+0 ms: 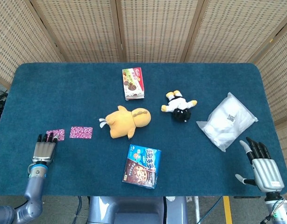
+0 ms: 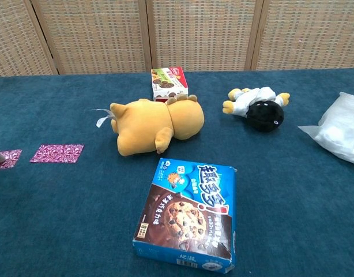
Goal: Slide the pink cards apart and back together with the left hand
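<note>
Two pink cards (image 1: 81, 132) lie flat on the counter (image 1: 190, 74) left of the yellow plush (image 1: 125, 121), apart, the far-left one (image 1: 55, 134) under the left robot hand's (image 1: 44, 148) fingertips, which press it (nothing gripped). Thin, light, probably slick on cloth, so best dragged by pressing on the face, not pinched; the right robot hand (image 1: 262, 167) is idle, fingers spread.

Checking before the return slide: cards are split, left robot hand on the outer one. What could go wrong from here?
1. The left robot hand touches the face of the left pink card; its fingertips may slip off on the cloth.
2. The right pink card lies loose, so a push could shove it toward the yellow plush rather than stacking.
3. The chest view barely shows the hand.
</note>
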Controlling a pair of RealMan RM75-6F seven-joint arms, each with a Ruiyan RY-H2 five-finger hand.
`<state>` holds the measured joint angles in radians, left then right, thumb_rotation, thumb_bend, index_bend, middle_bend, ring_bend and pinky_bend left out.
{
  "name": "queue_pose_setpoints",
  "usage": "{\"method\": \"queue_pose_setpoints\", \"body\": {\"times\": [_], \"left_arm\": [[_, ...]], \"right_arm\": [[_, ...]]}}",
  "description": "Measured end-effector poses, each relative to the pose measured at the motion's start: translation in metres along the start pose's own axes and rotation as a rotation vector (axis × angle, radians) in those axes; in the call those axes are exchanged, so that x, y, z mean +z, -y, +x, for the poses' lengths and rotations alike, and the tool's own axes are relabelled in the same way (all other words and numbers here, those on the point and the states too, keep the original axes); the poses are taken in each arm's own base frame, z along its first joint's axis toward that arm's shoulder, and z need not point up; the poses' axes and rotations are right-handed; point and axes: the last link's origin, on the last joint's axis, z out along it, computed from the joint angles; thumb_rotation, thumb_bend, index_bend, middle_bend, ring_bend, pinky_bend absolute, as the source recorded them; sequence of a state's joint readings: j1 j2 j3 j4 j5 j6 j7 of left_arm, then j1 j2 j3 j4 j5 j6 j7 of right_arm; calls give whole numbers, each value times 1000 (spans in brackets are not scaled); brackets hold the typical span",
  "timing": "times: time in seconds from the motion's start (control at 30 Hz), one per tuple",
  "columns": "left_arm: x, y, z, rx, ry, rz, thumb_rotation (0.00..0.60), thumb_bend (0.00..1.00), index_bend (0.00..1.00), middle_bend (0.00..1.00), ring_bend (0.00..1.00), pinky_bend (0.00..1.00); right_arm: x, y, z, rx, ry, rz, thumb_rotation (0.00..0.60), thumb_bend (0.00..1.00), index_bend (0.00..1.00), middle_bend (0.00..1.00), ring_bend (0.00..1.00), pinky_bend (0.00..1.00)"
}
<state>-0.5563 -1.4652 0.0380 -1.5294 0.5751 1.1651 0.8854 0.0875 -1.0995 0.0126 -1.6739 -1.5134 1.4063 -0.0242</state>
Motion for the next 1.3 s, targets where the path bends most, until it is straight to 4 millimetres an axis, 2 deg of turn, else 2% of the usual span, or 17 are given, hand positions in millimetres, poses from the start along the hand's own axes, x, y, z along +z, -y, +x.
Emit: {"method": "queue_pose_setpoints", "body": {"times": [0.2,0.4,0.6,0.87,1.3], "left_arm": [[0,9,11,-62,-43,-10,600,664,77,0,0,0],[-6,2,35,-136,-109,-73,600,664,77,0,0,0],[-14,-17,48,-128,-120,-119,600,661,77,0,0,0],[-19,-53,47,-95,-80,-155,600,665,77,0,0,0],[-3,-79,57,-68,-66,-108,600,671,77,0,0,0]], "right_arm": [[0,1,-2,-5,0,2,600,0,0,0,0,0],[1,0,-2,-4,-1,-3,600,0,0,0,0,0],[1,0,-1,1,-2,-4,600,0,0,0,0,0],[0,-2,1,13,-2,-6,600,0,0,0,0,0],[1,-5,2,33,10,-9,600,0,0,0,0,0]]}}
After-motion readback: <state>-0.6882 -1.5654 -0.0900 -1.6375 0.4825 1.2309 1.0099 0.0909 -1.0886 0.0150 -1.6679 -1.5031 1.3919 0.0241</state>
